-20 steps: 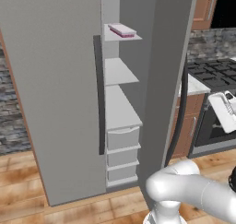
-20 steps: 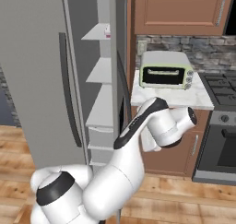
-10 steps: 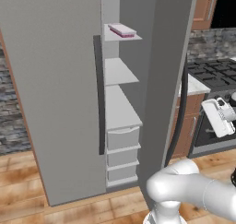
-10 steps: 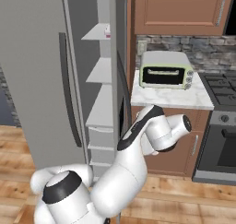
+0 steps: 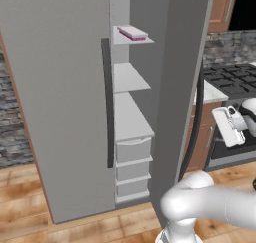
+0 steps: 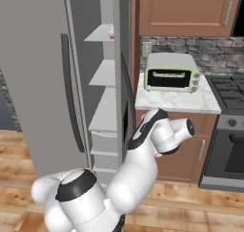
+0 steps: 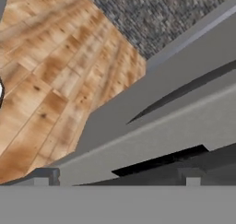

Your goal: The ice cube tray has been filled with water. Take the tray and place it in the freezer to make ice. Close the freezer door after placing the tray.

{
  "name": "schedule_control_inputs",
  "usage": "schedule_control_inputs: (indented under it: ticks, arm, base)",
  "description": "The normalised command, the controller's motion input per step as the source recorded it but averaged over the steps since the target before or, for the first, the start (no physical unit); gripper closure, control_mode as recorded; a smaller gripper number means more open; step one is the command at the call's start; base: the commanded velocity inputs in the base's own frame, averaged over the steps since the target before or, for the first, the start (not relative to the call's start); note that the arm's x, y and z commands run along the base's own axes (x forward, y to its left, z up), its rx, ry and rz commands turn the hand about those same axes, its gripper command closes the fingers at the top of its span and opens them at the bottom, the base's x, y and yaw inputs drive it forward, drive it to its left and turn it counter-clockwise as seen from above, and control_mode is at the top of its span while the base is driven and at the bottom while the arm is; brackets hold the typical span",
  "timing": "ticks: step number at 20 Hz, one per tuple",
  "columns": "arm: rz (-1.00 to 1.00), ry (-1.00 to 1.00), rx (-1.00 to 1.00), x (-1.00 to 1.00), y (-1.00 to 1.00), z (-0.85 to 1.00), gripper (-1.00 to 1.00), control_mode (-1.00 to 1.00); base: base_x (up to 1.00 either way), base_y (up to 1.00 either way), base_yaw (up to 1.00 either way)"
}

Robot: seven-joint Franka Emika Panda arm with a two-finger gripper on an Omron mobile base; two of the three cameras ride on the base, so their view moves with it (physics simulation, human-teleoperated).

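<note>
Since the earlier frames the hand had swung lower and further toward the fridge, while the tray (image 5: 132,33) stayed put on the top freezer shelf. It lay flat there, pink-lilac, near the shelf's front edge; in the right base view only its end showed (image 6: 111,33) at the shelf's edge. The freezer (image 5: 129,117) stood open, with 2 more white shelves below the tray and 3 drawers under those. The freezer door (image 5: 60,102) was swung wide to the right, its long dark handle (image 5: 106,102) facing away from the opening. In the left base view the gripper (image 5: 229,125) hung at the right, in front of the stove (image 5: 230,79), well apart from the tray and holding nothing; its fingers stood spread wide, and 2 fingertips (image 7: 41,179) showed far apart in the hand view, which looked along the grey door toward the wood floor (image 7: 50,80). A toaster oven (image 6: 170,72) sat on the counter (image 6: 176,100) beside the fridge.
</note>
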Motion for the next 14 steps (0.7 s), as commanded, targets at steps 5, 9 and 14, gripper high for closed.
schedule_control_inputs:
  ticks: [5, 9, 14]
  arm:
    - [0.0, 0.0, 0.04, 0.4, 0.0, -0.2, -1.0, -1.0]
    - [0.0, 0.0, 0.03, 0.41, -0.05, -0.19, -1.0, -1.0]
    - [0.0, 0.0, 0.0, 0.26, -0.44, -0.15, -1.0, -1.0]
  base:
    - [0.0, 0.0, 0.0]
    - [0.0, 0.0, 0.0]
    - [0.0, 0.0, 0.0]
